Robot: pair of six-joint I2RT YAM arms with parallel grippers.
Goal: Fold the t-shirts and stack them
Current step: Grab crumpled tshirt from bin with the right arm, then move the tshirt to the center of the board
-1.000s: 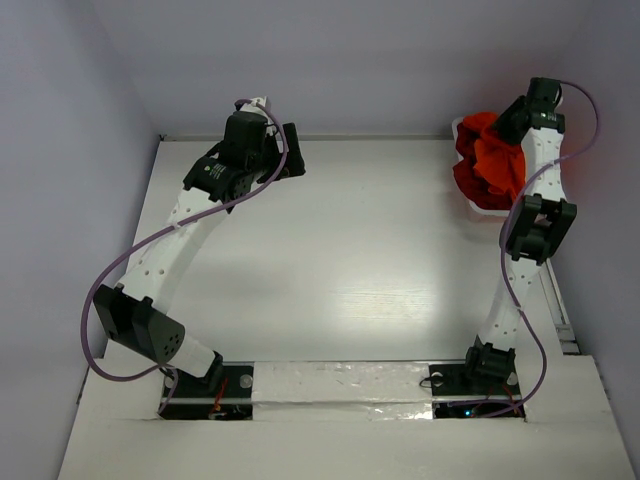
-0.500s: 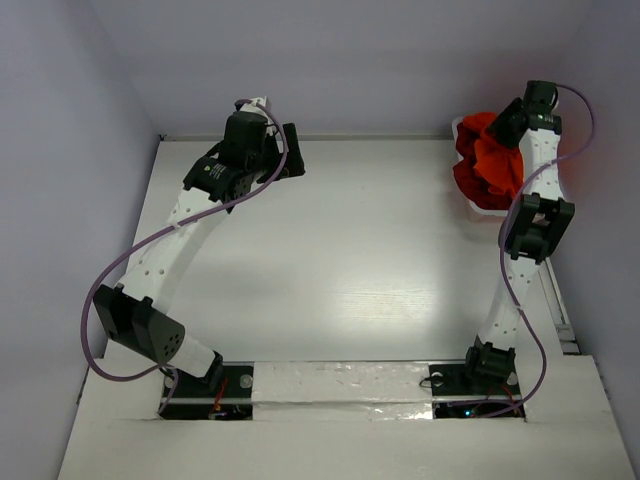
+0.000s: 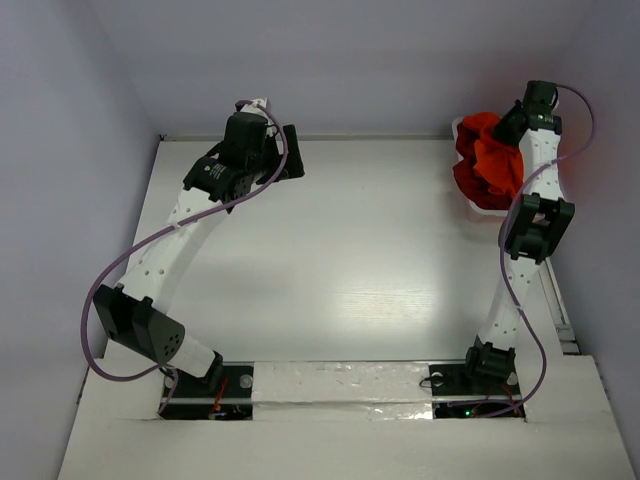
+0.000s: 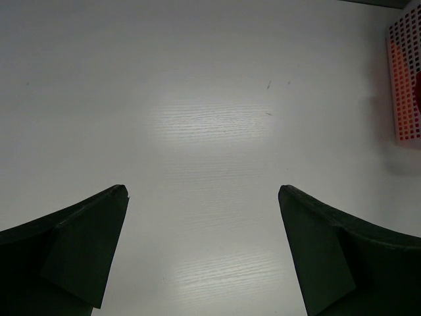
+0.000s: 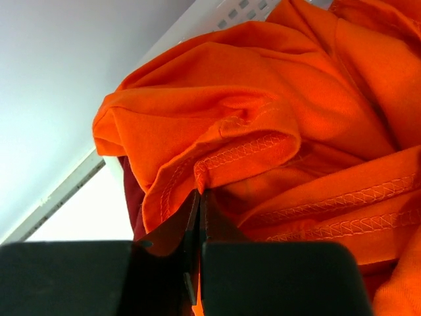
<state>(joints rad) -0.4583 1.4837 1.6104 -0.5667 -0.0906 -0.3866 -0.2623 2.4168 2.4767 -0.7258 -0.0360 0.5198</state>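
wrist view: right gripper (image 5: 198, 204) jaws pinched together on the orange shirt (image 5: 263, 99) hem (top view hides the tips). shirts (image 3: 490, 160) heaped in the far-right basket (image 4: 402, 33). left gripper (image 4: 202, 191) gapes over the table (image 4: 210, 99).

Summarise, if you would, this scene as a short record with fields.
left fingers: open, over the table, holding nothing
right fingers: shut, pinching a hemmed fold of the orange t-shirt
orange t-shirt: crumpled, on top of the pile in the white basket
dark red shirt: under the orange one, mostly hidden
basket position: far right corner of the table
folding: not yet begun
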